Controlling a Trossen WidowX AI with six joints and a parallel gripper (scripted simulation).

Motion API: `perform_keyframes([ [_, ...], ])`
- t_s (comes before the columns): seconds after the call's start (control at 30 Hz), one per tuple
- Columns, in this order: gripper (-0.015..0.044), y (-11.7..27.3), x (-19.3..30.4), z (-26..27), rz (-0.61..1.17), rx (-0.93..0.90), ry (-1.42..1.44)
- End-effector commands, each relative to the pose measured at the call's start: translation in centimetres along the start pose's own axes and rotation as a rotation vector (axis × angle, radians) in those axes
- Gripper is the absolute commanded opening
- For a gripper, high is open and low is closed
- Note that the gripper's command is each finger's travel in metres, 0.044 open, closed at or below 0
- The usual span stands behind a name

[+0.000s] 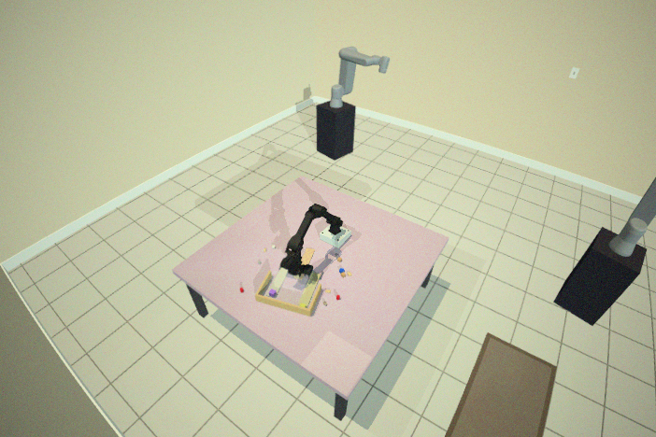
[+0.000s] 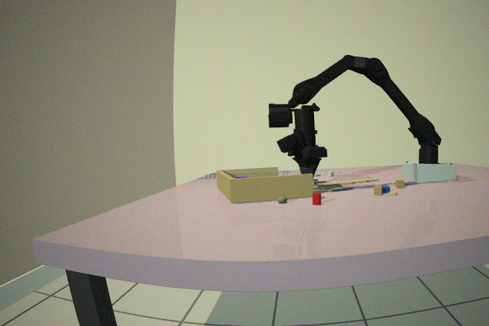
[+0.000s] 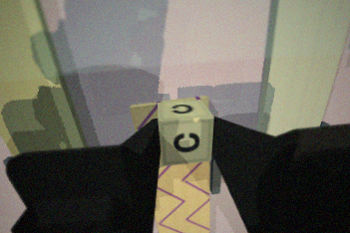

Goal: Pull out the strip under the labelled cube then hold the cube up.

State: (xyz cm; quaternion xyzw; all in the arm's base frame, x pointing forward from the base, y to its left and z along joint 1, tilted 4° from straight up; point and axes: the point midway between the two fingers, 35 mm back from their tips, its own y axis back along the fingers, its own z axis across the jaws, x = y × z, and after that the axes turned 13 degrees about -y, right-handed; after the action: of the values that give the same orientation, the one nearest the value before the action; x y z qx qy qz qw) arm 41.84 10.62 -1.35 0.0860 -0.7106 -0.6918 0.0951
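On the pink table (image 1: 385, 242) (image 2: 253, 230) (image 3: 212, 45), the black gripper (image 1: 300, 275) (image 2: 308, 175) (image 3: 180, 122) pinches the letter cube (image 3: 185, 141). The cube is right between its fingertips, above the zigzag strip (image 1: 307, 255) (image 2: 354, 180) (image 3: 184, 199).

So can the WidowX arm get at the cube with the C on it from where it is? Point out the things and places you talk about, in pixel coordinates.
Yes, it looks so: the gripper's (image 2: 306, 175) (image 3: 185, 121) fingers already flank the labelled cube (image 3: 185, 141) on both sides, and nothing seems to block them.
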Motion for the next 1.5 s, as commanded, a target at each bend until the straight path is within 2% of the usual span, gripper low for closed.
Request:
perform_keyframes([
  [0.0, 0.0033, 0.0, 0.1, 0.0, 0.000, 0.000, 0.000],
  [0.07, 0.0000, 0.4, 0.5, 0.0, 0.001, 0.000, 0.000],
  [0.57, 0.0000, 4.2, 5.9, 0.0, 0.011, -0.004, -0.005],
  [1.3, 0.0000, 4.2, 12.3, 0.1, 0.018, -0.004, -0.005],
  [1.47, 0.0000, 4.5, 12.5, 0.1, 0.018, -0.004, -0.005],
])
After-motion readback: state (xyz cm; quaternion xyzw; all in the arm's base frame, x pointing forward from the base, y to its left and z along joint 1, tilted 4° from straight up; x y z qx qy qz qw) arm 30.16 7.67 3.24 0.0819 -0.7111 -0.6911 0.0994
